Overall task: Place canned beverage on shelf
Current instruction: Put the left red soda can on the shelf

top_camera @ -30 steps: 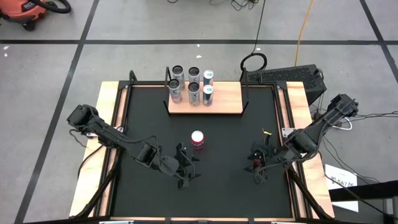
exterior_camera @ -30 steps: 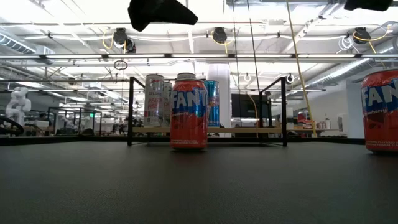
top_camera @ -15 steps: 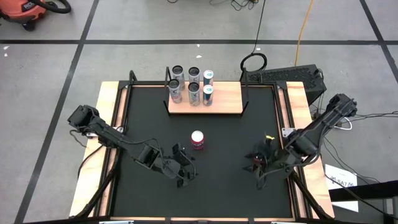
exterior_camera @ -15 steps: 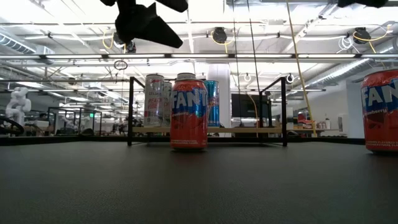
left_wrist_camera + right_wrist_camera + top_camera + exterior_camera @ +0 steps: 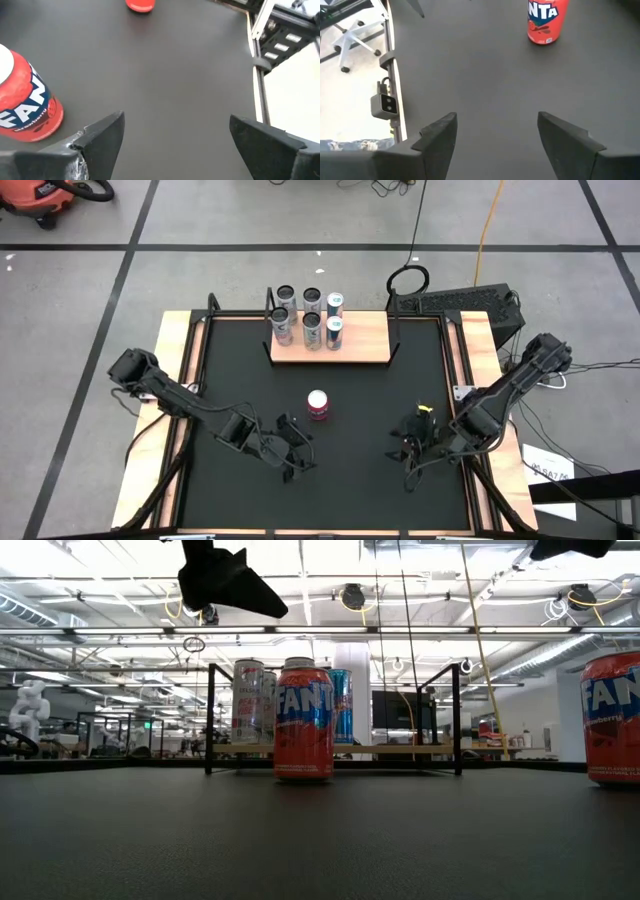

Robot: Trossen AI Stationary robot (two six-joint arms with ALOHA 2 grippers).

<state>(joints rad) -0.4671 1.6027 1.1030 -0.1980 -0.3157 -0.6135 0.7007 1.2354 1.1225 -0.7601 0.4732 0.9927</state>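
Observation:
A red Fanta can (image 5: 318,405) stands upright on the black tabletop, in front of the shelf (image 5: 360,345); it also shows in the low view (image 5: 303,723). A second red Fanta can (image 5: 612,718) stands further right, seen far off past my left fingers (image 5: 140,4). Several silver and blue cans (image 5: 310,320) stand on the shelf's left half. My left gripper (image 5: 303,448) hovers open near-left of the middle can (image 5: 25,107). My right gripper (image 5: 405,448) hovers open to its near right, facing it (image 5: 546,20).
The shelf's right half (image 5: 365,330) is bare board between black uprights. Light-wood strips (image 5: 175,410) run along the table's sides. A small camera (image 5: 384,104) sits at the table's edge. A cable ring (image 5: 408,280) lies beyond the far edge.
My left gripper has rolled about its own axis above the table, staying near-left of the middle can. My right gripper has shifted slightly toward the table's left and turned a little. Both cans on the table stand as before.

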